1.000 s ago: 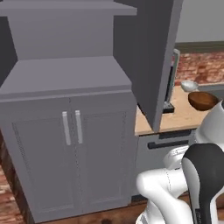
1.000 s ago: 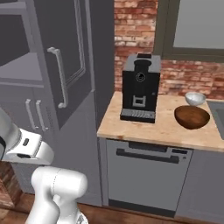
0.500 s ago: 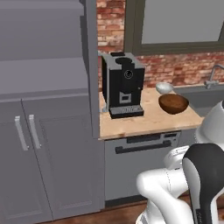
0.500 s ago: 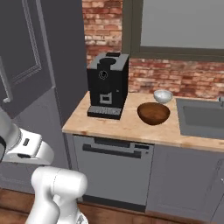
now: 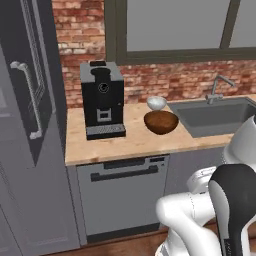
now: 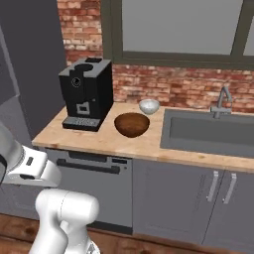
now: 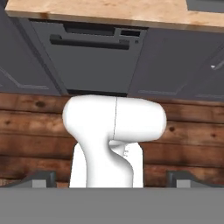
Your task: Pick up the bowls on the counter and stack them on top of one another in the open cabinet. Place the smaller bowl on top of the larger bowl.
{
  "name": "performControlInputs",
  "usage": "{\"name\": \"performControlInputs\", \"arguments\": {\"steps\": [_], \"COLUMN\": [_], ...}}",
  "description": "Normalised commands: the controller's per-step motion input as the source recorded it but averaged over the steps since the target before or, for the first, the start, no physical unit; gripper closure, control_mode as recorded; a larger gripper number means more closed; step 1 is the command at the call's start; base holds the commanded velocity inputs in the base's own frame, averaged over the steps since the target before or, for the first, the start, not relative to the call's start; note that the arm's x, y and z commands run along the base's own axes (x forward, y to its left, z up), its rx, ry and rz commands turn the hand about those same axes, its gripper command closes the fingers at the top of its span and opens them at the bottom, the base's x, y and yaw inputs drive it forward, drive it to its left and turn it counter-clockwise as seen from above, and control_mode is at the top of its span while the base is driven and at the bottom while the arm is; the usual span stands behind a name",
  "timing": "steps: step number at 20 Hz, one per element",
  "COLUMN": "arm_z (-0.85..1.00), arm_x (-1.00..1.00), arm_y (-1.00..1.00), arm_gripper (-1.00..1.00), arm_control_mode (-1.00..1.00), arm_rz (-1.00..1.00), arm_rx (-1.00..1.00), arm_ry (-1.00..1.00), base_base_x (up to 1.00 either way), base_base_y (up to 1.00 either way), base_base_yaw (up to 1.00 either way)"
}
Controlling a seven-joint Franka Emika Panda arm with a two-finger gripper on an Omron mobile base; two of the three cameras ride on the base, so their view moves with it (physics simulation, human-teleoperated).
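Both bowls sit on the counter point(image 5: 135, 142), well apart from the gripper point(image 7: 112, 177), which hangs higher than the counter top, out in front of it, and points down toward the wooden floor point(image 7: 192, 131). Its two dark finger tips stand spread wide, one at each lower corner of the hand view, with nothing between them.

The larger bowl point(image 5: 161, 122), dark brown and wooden, rests upright near the middle of the counter, just left of the sink point(image 5: 220, 116). The smaller bowl point(image 5: 156, 103), glossy white, stands just behind it, nearer the brick wall point(image 5: 170, 82), and the two look close together; whether they touch cannot be told. A black coffee machine point(image 5: 102, 99) stands to the left of the bowls, a clear gap away from them.

The left base view takes in the tall grey cabinet point(image 5: 27, 100) at the far left with its bar handle, right beside the coffee machine's end of the counter. The right base view instead shows more of the right side: most of the sink basin, the faucet point(image 6: 223, 101) and the two panelled doors under it. There the brown bowl point(image 6: 132, 124) and the white bowl point(image 6: 149, 105) appear a little more separated. The hand view shows the counter's front edge at its top and the dishwasher front point(image 7: 94, 48) below it, above the floor.
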Motion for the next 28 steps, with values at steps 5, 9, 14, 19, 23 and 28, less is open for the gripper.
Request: {"name": "performControlInputs", "arguments": {"steps": [5,9,14,19,23,28], "arm_z": [0.0,0.0,0.0,0.0,0.0,0.0], "arm_x": [0.0,0.0,0.0,0.0,0.0,0.0], "arm_y": [0.0,0.0,0.0,0.0,0.0,0.0], "arm_gripper": [-1.0,-1.0,-1.0,-1.0,-1.0,-1.0], "arm_control_mode": [1.0,1.0,1.0,1.0,1.0,1.0], "arm_rz": [0.0,0.0,0.0,0.0,0.0,0.0], "arm_rx": [0.0,0.0,0.0,0.0,0.0,0.0], "arm_ry": [0.0,0.0,0.0,0.0,0.0,0.0], "base_base_x": [0.09,0.06,0.02,0.0,0.08,0.52], "base_base_y": [-0.78,-0.76,-0.72,-0.32,0.0,-0.02], "base_base_yaw": [0.0,0.0,0.0,0.0,0.0,0.01]}}
